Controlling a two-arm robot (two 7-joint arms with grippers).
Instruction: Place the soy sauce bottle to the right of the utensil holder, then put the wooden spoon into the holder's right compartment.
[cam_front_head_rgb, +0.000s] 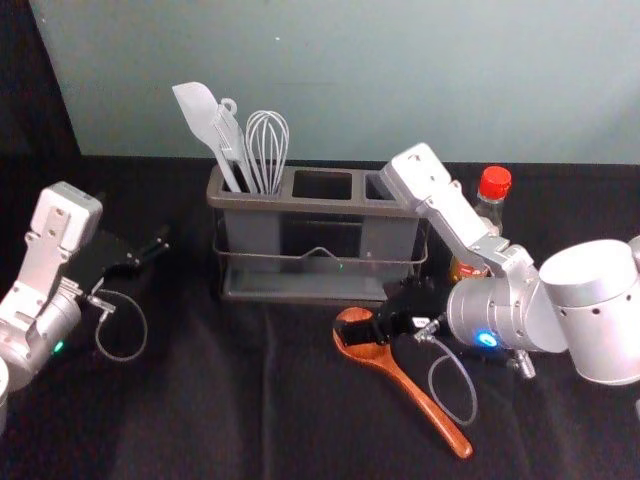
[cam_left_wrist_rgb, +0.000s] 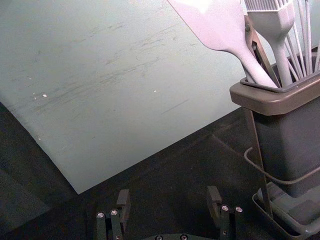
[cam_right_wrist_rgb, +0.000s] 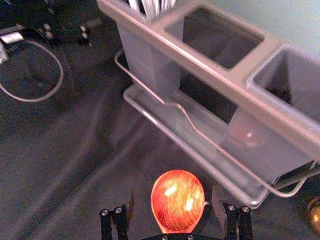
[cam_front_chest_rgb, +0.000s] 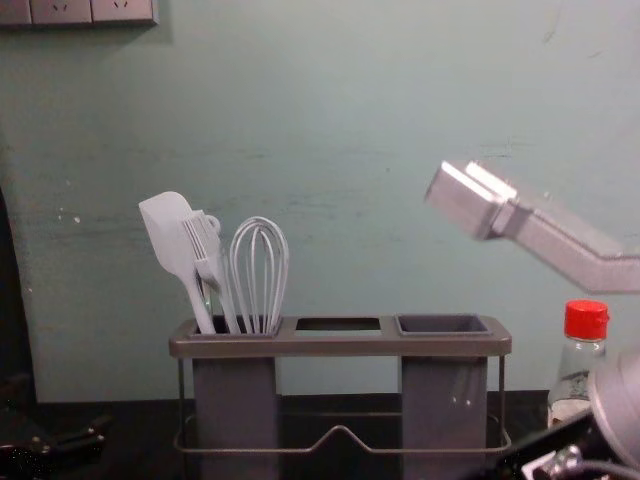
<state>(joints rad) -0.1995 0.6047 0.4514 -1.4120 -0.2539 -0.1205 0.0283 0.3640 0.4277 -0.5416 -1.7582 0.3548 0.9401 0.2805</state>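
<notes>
Spreading empty fingers wide, the right gripper (cam_front_head_rgb: 352, 329) overhangs the glossy, oval-bowled wooden spoon (cam_front_head_rgb: 424, 402). The left gripper (cam_front_head_rgb: 158, 247) gapes empty, left of the utensil holder (cam_front_head_rgb: 300, 203).

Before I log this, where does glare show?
Right wrist view: bright highlights on the wooden spoon, a softer glint on the holder's right compartment; left wrist view: a washed-out patch on the spatula; chest view: faint streaks on that compartment.
</notes>
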